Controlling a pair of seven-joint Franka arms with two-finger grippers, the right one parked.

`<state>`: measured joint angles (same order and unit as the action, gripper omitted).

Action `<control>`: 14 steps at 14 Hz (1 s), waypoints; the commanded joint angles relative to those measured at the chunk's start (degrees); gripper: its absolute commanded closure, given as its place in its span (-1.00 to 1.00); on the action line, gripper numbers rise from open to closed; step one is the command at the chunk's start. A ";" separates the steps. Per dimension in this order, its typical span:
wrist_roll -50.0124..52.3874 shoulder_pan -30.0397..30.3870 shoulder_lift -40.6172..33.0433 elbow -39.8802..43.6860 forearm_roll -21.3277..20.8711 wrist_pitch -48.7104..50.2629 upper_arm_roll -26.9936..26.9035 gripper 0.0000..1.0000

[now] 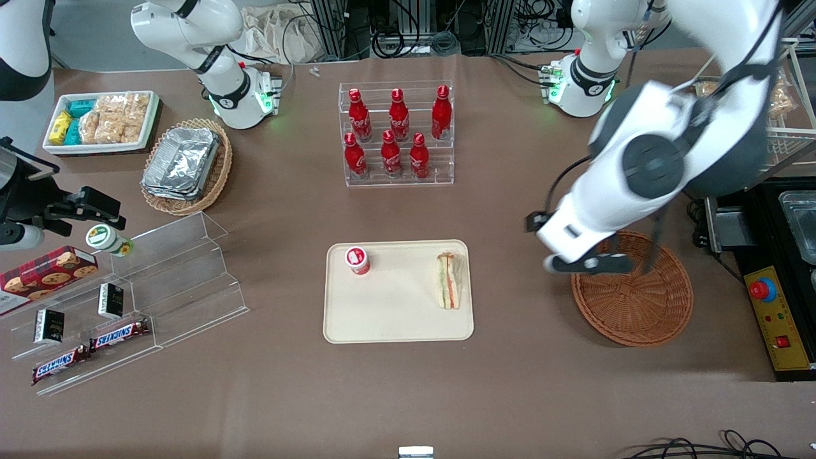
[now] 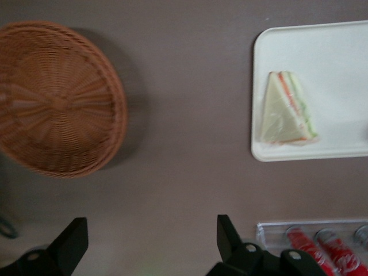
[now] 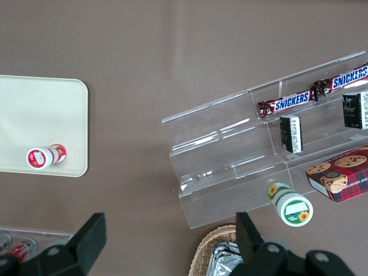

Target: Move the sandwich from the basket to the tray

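Triangular clear-wrapped sandwich [image 1: 448, 280] already on flat beige rectangular tray [image 1: 395, 319]. Round reddish-brown wicker basket [image 1: 637, 306] empty. Gripper [image 2: 149, 244] wide open, holding nothing, above table betw. basket & tray. Task looks done; next: park arm.

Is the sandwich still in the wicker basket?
No, the sandwich lies on the tray, the basket holds nothing, and the open gripper hangs over bare table.

I see a pale-bread sandwich [image 1: 448, 280] with orange and green filling stripes at centre frame on the cream tray [image 1: 395, 319]. The reddish-brown woven basket [image 1: 637, 306] sits lower right, under my black-fingered gripper [image 1: 590, 263]. Red bottles [image 1: 395, 131] stand upper centre.
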<state>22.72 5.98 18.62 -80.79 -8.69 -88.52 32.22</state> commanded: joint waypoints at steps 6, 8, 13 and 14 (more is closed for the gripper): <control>-2.60 10.97 -11.68 -1.82 1.13 5.64 -0.32 -0.99; -3.12 12.21 -11.59 -1.21 1.31 5.73 -0.23 -0.99; -6.62 14.24 -11.59 -1.21 1.22 6.61 -0.75 -1.00; -9.08 13.36 -11.68 -1.30 1.31 6.70 -3.71 -1.00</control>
<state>17.60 19.57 8.37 -81.15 -8.48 -82.57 31.16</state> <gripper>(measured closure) 0.000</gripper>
